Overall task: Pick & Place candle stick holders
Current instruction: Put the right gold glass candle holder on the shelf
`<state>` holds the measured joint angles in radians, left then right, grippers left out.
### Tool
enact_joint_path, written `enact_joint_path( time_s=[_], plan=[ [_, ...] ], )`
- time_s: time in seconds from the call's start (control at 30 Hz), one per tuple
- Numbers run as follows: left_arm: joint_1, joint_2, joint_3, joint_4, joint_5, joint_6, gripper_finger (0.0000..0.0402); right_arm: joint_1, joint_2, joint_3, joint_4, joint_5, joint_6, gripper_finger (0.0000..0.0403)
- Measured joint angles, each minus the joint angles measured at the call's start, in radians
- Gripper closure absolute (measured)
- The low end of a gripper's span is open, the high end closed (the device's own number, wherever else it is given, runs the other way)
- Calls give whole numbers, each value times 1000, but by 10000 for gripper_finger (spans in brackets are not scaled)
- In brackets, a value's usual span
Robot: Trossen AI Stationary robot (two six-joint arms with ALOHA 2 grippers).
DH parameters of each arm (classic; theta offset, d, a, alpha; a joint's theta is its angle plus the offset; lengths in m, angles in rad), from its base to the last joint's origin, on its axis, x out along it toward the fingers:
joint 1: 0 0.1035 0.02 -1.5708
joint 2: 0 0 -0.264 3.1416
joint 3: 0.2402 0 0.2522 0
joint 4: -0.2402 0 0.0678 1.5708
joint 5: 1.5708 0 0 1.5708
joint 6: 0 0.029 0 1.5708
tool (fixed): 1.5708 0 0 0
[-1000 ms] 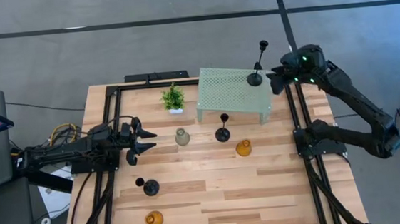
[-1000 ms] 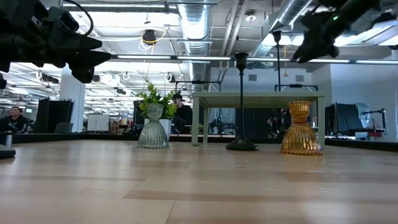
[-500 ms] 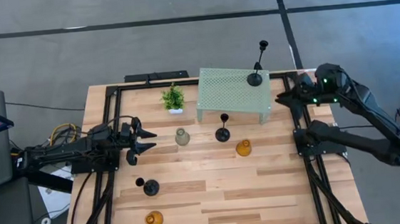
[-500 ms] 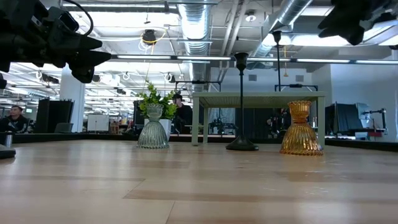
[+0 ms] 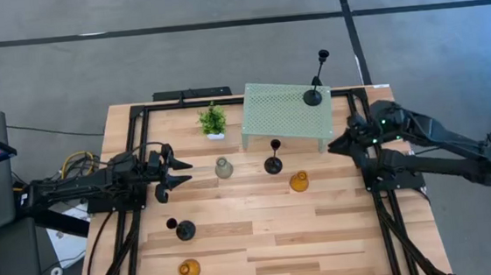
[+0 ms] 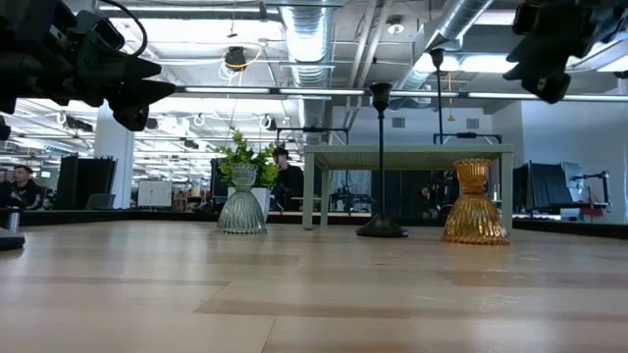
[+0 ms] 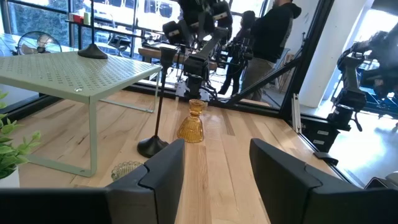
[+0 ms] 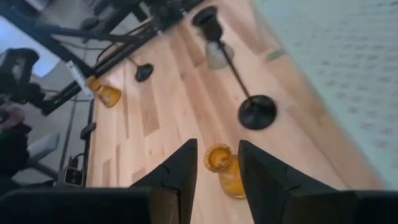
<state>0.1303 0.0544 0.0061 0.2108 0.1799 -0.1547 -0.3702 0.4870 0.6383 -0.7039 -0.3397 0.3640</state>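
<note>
- The high camera hangs over the table (image 5: 262, 233) and looks straight down, taking in the whole top and both arms
- The low one sits at table-top height, looking level across the boards into the room behind, close to the surface
- The left wrist camera looks forward between its own dark fingers (image 7: 165, 171) across the table
- The right wrist camera looks down between its fingers (image 8: 186, 165) at the boards
- All four share the amber holder (image 5: 298, 182) (image 6: 474, 203) (image 7: 191, 122) (image 8: 224, 168) and the tall black holder (image 5: 272, 163) (image 6: 381, 157) (image 7: 157, 106) (image 8: 239, 81) beside it
</note>
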Motion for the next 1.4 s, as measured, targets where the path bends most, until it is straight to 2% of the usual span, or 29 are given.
enact_joint_path(
  time_s=[0.13,0.3,0.5,0.73,0.97,1.3,1.4],
  plan=[
    [0,0,0,0,0,0,220,74,21,-64,154,8,3,295],
    [0,0,0,0,0,0,220,177,63,-103,293,99,-4,295],
    [0,0,0,0,0,0,220,315,143,-103,301,272,-4,295],
    [0,0,0,0,0,0,220,465,231,-103,373,372,-2,295],
    [0,0,0,0,0,0,220,586,301,-103,390,506,92,295],
    [0,0,0,0,0,0,220,705,413,-103,359,524,318,295],
    [0,0,0,0,0,0,220,722,451,-103,356,521,342,295]
  ],
)
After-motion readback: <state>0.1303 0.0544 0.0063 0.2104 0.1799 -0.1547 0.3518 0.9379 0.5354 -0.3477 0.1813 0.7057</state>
